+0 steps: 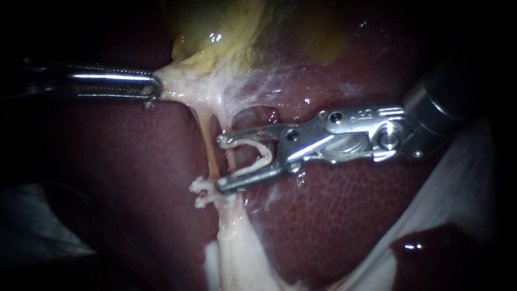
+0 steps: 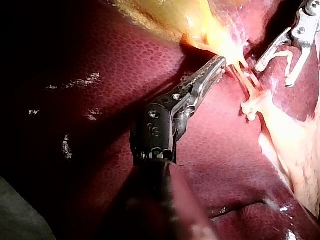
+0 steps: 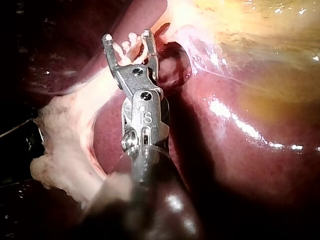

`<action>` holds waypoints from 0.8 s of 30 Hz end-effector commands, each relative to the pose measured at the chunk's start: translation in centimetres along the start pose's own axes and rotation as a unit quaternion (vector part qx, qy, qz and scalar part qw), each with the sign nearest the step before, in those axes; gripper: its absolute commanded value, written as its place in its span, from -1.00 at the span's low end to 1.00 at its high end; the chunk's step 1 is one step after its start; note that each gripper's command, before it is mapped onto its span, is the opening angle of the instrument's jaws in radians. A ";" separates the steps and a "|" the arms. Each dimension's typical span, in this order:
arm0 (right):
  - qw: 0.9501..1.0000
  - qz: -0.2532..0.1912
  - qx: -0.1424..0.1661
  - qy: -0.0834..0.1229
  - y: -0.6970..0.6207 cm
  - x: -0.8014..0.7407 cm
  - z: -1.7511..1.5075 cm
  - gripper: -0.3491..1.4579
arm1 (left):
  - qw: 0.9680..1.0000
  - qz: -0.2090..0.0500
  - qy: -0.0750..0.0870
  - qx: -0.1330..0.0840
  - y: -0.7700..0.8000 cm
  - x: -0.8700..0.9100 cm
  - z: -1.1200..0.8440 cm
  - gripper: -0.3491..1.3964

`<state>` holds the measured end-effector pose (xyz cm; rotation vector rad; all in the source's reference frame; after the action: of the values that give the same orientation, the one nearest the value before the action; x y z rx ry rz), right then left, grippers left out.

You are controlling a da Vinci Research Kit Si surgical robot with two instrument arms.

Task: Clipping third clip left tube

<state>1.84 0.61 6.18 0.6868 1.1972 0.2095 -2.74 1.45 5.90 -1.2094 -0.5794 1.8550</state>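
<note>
My left instrument (image 1: 153,86) comes in from the left, its jaws shut on whitish tissue just below the yellow gallbladder (image 1: 215,32) and pulling it taut; the left wrist view shows the same hold (image 2: 217,67). My right instrument (image 1: 222,163) stands with its jaws wide apart and a white clip (image 1: 261,156) seated between them, touching both. A thin pale tube (image 1: 230,160) runs between the jaw tips. The yellowish left tube (image 1: 207,143) lies just beyond the tips. Two white clips (image 1: 202,194) sit lower on it. In the right wrist view, pale strands lie between the jaw tips (image 3: 127,37).
Dark red liver (image 1: 134,161) surrounds the tubes. A mass of whitish fatty tissue (image 1: 237,253) hangs below the clips. Whitish tissue (image 1: 447,188) lies at the lower right, and a grey sheet (image 1: 37,226) at the lower left.
</note>
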 end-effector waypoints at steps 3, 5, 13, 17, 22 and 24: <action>1.000 0.000 0.001 -0.002 0.10 -0.12 0.03 -0.07 | 1.000 0.000 0.000 0.000 0.00 0.00 0.00 -1.00; 1.000 0.001 0.000 -0.003 0.16 -0.20 0.05 -0.07 | 1.000 0.000 0.000 0.000 0.01 0.00 0.00 -1.00; 1.000 0.002 0.000 -0.005 0.33 -0.38 0.17 -0.08 | 1.000 0.000 0.000 0.000 0.01 0.00 0.00 -1.00; 1.000 -0.001 0.003 -0.005 0.36 -0.38 0.20 -0.08 | 1.000 0.000 0.000 0.000 0.02 0.00 -0.01 -1.00; 1.000 0.004 0.017 -0.005 0.37 -0.35 0.25 -0.10 | 1.000 0.000 0.000 0.000 0.02 0.00 0.00 -1.00; 1.000 0.005 0.022 -0.005 0.38 -0.33 0.29 -0.11 | 1.000 0.000 0.000 0.000 0.02 0.00 0.00 -1.00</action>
<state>2.08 0.64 6.71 0.7383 1.1913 0.1881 -2.74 1.44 5.89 -1.2096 -0.5791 1.8554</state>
